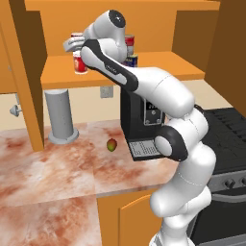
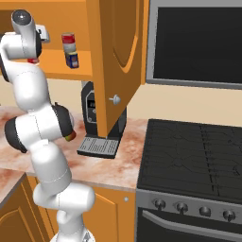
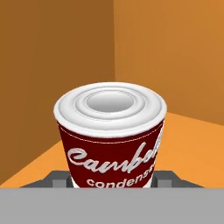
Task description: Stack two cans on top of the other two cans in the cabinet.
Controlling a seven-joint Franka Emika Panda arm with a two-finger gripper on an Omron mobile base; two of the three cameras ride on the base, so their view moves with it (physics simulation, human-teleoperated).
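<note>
Now you have the gripper (image 3: 113, 181) clenched on the dark red and white can (image 3: 111, 138), held inside the cabinet (image 1: 120, 72) above the bright red can (image 1: 79, 63). Centre it overhead, keep it upright, lower gently at six o'clock before releasing.

White rounded arm (image 1: 163, 86), dark joints

Wood, stone and glossy plastic all round

The cabinet (image 1: 120, 72) is smooth matt orange-brown wood; the counter (image 1: 48, 168) looks like polished reddish marble. The arm (image 1: 163, 91) has shiny white plastic shells. The can (image 3: 111, 140) has a pale ringed lid and glossy dark red label.
</note>
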